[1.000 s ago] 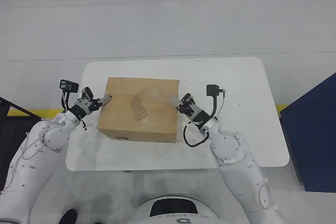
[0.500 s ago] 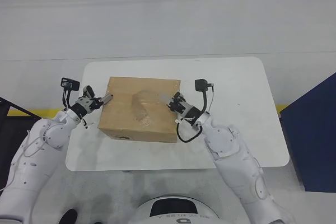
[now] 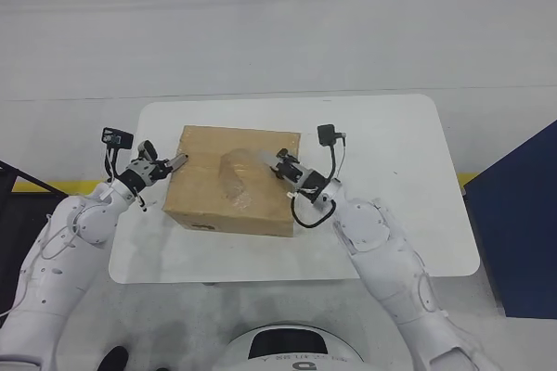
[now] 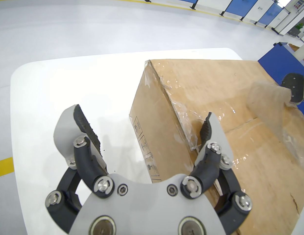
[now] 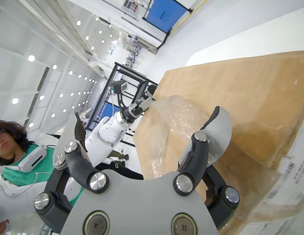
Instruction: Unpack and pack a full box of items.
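A closed cardboard box (image 3: 213, 199) stands on the left half of the white table (image 3: 390, 139). A strip of clear tape (image 3: 234, 178) is lifted and crumpled along the seam on its top. My left gripper (image 3: 176, 163) is open at the box's left top edge, one finger over the lid and one over the table (image 4: 144, 123). My right gripper (image 3: 278, 165) hovers open over the right part of the lid. The loose tape (image 5: 176, 113) bulges between its fingers. In the left wrist view the tape's end (image 4: 267, 103) touches a pad of the right gripper (image 4: 292, 90).
The table has bare room to the right of the box (image 3: 381, 195) and a narrow strip in front. A printed label (image 5: 284, 184) is on the box's side. A blue partition (image 3: 529, 232) stands on the floor to the right.
My right gripper has moved left from the box's right edge onto the lid, and the tape strip has bunched up further left. The left gripper has stayed at its edge.
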